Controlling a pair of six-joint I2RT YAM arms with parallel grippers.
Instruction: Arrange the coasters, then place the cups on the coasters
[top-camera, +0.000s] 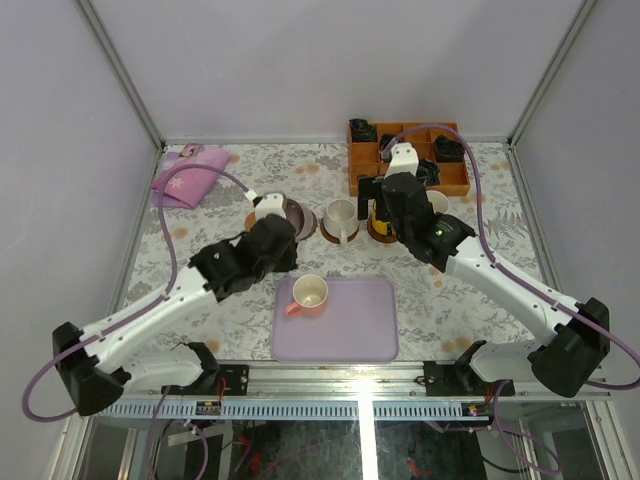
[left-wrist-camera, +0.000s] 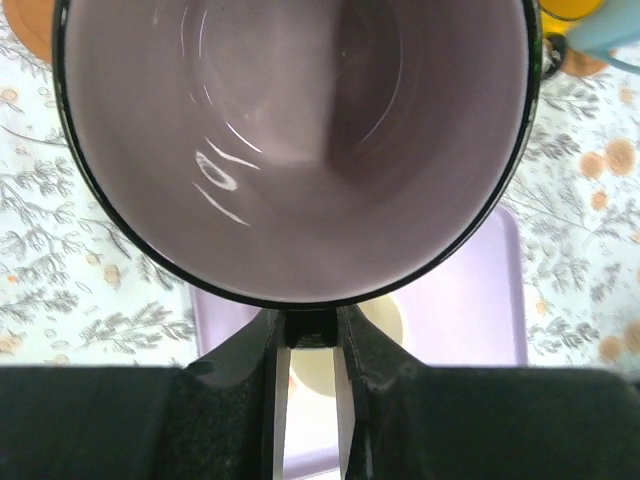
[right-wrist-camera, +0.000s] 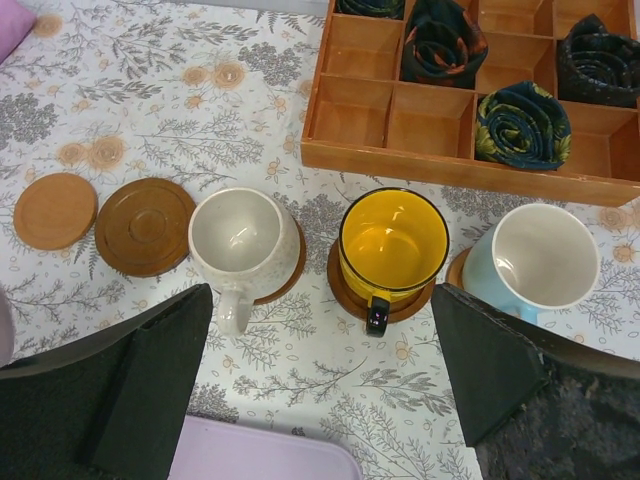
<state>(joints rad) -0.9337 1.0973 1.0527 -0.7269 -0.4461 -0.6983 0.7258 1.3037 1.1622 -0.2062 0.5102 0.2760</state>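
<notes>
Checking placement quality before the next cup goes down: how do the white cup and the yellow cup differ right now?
The white cup is pale throughout, handle included; the yellow cup is bright yellow inside with a dark rim and a dark handle. The white cup sits about centred, so the white cup's coaster shows on both sides of the handle; the yellow cup's coaster shows on both sides of the handle. Both stand upright and empty, handles toward the near edge.
</notes>
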